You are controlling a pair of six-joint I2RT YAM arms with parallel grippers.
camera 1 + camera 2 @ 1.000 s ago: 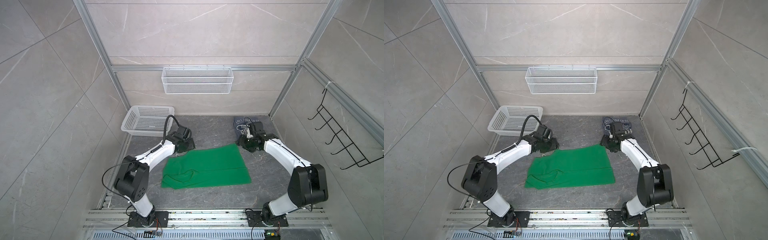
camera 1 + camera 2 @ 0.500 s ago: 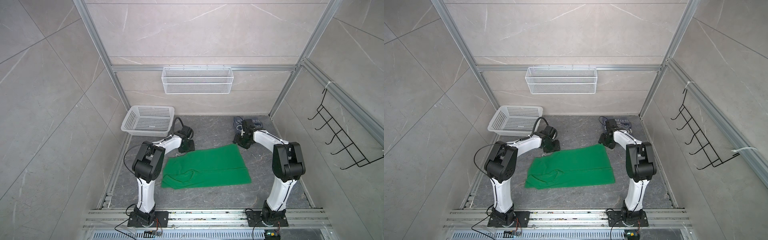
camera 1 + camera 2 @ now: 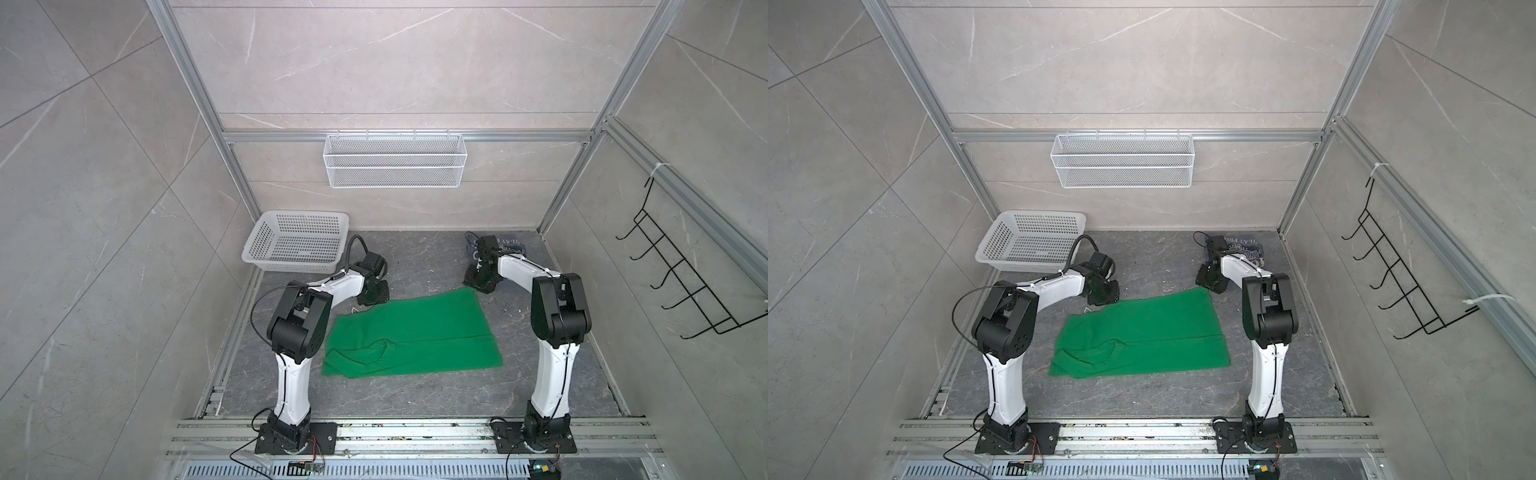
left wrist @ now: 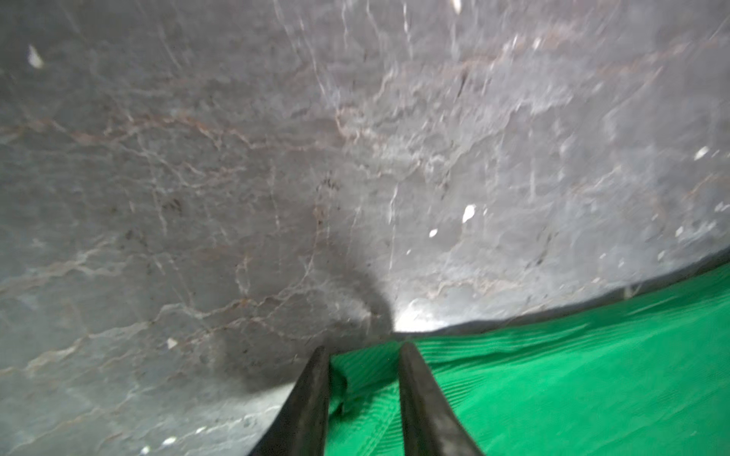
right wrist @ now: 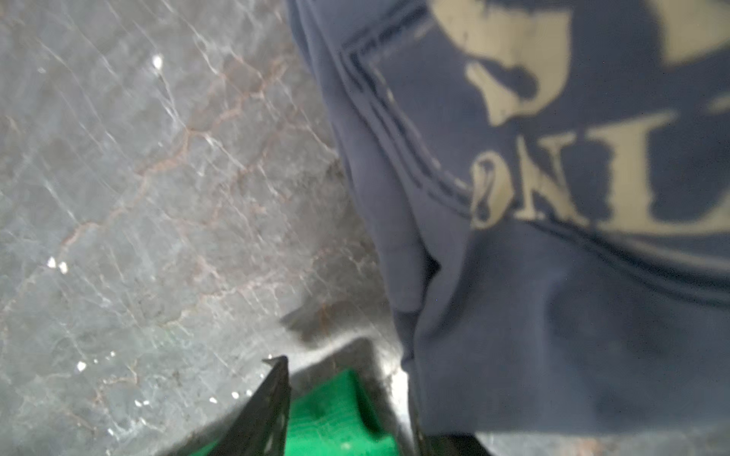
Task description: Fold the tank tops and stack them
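The left gripper [image 4: 363, 349] stands with its jaws part-way apart, straddling the rumpled corner of the green tank top [image 4: 553, 375]. Cloth lies in the gap but is not visibly pinched. The right gripper [image 5: 339, 371] also has its jaws apart, over the other far corner of the same top; only one finger [image 5: 276, 395] is clear in its wrist view, the other mostly hidden by the slate-blue tank top. In a top view both grippers sit low at the far corners of the green tank top [image 3: 411, 332], which lies spread in the middle of the frame with a wrinkle and a turned-over flap at its lower left. The likeliest trouble, I judge, is an uneven catch: the left corner is bunched, so the jaws may take a single layer or slip off the hem, and a lift would then drag that side askew. On the right, the slate-blue tank top [image 5: 553, 276] lies just beside the gripper, folded at the upper right of the tabletop [image 3: 415, 399]. A stray fold of it could be nipped along with the green corner and hauled with it. Fingertips pressed hard on the tabletop could also skid and shove the cloth rather than grip it. The white basket [image 3: 305, 214] at upper left sits well apart and poses no hazard.
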